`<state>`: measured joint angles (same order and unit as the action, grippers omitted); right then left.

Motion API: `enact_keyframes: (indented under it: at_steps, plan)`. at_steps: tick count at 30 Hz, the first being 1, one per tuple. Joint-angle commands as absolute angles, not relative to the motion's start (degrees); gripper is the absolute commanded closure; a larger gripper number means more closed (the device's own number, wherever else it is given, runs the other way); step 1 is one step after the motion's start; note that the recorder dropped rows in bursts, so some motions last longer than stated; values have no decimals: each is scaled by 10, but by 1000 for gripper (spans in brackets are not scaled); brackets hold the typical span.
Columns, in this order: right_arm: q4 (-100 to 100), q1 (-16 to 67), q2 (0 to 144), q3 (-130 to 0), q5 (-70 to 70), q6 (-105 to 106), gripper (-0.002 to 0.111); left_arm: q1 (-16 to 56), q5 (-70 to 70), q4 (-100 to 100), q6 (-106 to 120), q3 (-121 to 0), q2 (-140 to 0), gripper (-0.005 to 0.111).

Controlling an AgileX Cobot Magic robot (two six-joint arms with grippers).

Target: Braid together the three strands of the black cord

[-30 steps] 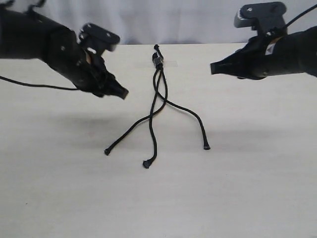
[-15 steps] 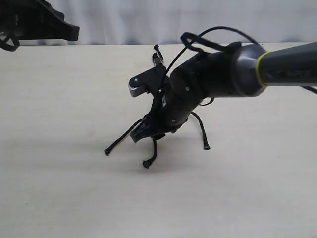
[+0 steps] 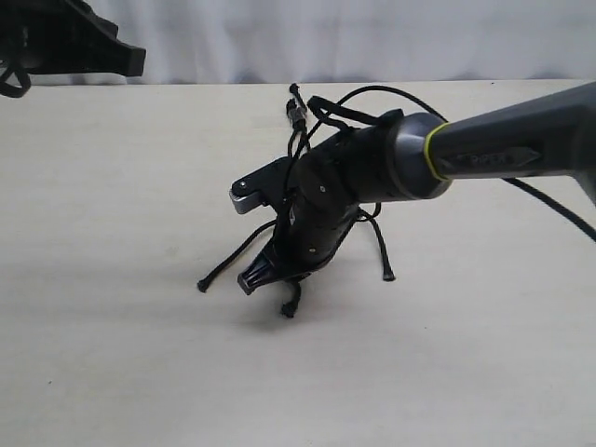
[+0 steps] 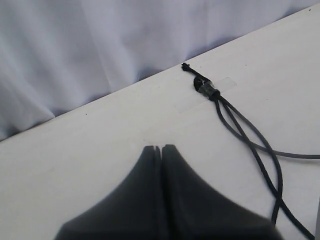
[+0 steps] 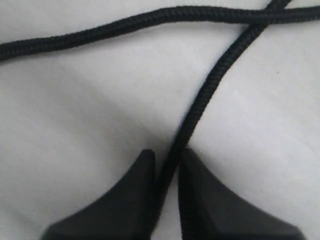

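Observation:
The black cord lies on the pale table, its knotted head (image 3: 296,112) taped down at the far side, also the head (image 4: 205,86) under clear tape. The left strand ends at a tip (image 3: 201,285), the right strand at a tip (image 3: 388,276). My right gripper (image 3: 253,279) reaches across the middle, low over the table, closing on the middle strand (image 5: 210,90), which runs between its fingertips (image 5: 166,152); that strand's tip (image 3: 290,310) hangs just beyond. Another strand (image 5: 100,32) crosses it further on. My left gripper (image 4: 161,148) is shut and empty, held away from the cord.
The left arm (image 3: 65,37) sits raised at the far left corner. A glossy robot cable (image 3: 372,91) loops over the right arm, whose body hides the strands' crossing. A white curtain (image 4: 100,45) backs the table's far edge.
The right arm swung in from the right and lowered onto the middle strand, whose tip has shifted slightly right. The left arm withdrew to the far left corner.

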<state>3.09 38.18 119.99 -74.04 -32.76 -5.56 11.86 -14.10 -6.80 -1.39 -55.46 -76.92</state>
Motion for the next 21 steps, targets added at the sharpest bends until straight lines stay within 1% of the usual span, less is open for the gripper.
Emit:
enact_keyframes:
  at_steps: [1,4,7,16,21]
  plan:
    - [60,381,1175,-740,-332,-26,104,117,-138,-65,-17,-554,-767,107]
    - [178,375,1137,-740,-335,-26,104,117,-142,-65,-17,-554,-767,107]
    - [279,358,1132,-740,-340,-26,104,117,-143,-65,-17,-554,-767,107]
    - [373,303,1163,-740,-321,-26,104,117,-146,-65,-17,-554,-767,107]
    - [398,271,1179,-740,-272,-26,104,117,-146,-65,-17,-554,-767,107]
